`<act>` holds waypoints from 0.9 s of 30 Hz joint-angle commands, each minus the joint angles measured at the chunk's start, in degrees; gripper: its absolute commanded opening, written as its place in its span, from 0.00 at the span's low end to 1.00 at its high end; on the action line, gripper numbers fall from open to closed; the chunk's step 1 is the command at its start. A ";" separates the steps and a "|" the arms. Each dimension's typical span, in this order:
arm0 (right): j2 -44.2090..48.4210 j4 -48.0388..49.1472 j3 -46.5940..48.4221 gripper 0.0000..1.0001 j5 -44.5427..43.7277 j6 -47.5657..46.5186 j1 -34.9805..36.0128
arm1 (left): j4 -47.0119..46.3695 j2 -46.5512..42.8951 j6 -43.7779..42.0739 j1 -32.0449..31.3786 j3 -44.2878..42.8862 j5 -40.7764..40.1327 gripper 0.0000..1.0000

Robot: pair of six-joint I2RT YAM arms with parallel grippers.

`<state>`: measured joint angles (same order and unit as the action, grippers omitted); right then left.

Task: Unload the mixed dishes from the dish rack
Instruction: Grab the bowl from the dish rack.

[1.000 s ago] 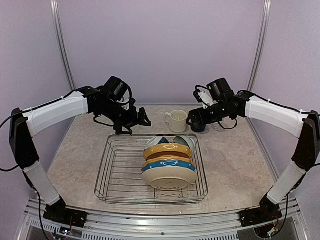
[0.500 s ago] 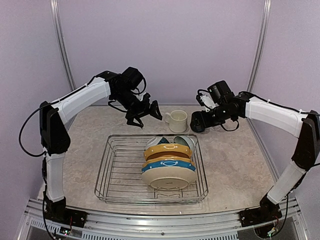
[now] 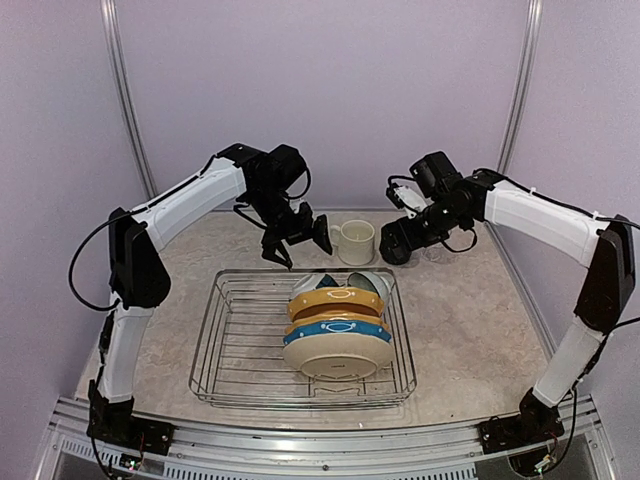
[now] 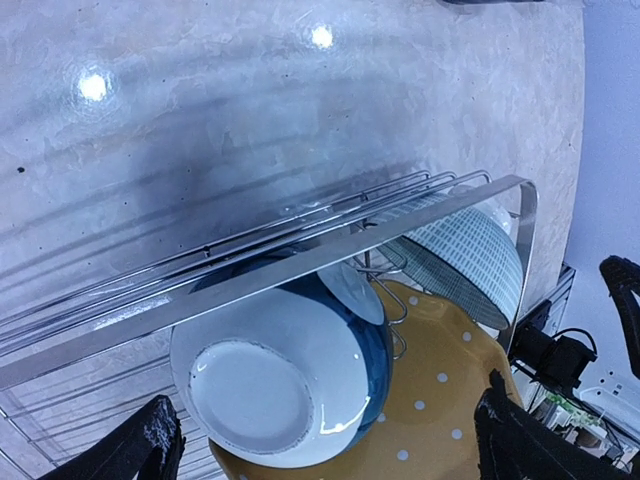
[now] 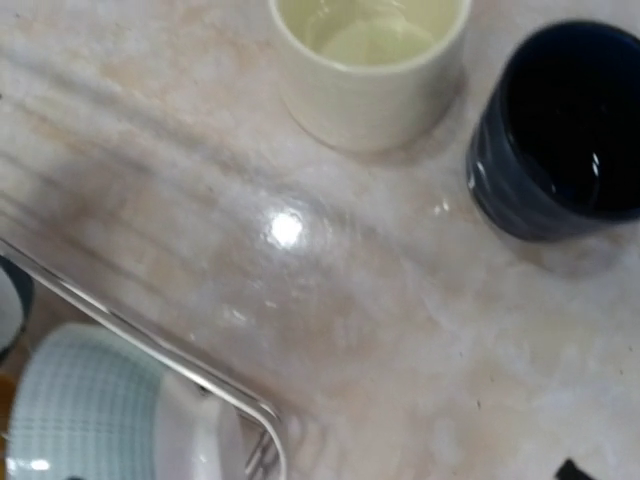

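While the right gripper hung open beyond the dish rack, the left gripper hovered open over its far rim. Gripping the blue bowl seemed next.

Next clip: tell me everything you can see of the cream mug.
The cream mug is plain, glossy, ceramic-looking, with one loop handle pointing toward the left arm's side. It stands upright and looks empty on the table, just beyond the far edge of the dish rack. The navy mug stands close beside it, seemingly not touching. No fingers hold it.
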<state>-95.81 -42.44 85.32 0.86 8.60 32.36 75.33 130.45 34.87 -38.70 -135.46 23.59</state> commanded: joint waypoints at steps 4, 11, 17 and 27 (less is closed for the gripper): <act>-7.42 -9.45 12.09 0.98 0.46 -0.09 4.23 | 5.87 -2.81 1.69 0.40 4.83 -2.69 0.98; -19.78 -23.66 29.46 0.93 -10.58 4.86 10.27 | 5.09 -8.65 -1.36 3.06 10.44 -3.11 0.99; -25.97 -31.80 36.92 0.87 -15.28 7.88 14.16 | 4.12 -11.11 -2.94 4.23 15.40 -3.62 0.99; -29.15 -37.17 37.94 0.69 -21.69 10.17 18.96 | -1.61 -17.97 -1.99 6.61 25.69 -1.96 0.99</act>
<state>-124.38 -74.63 123.48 -17.91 17.08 50.28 75.96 115.77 33.15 -32.75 -111.15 20.86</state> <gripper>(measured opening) 0.721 0.989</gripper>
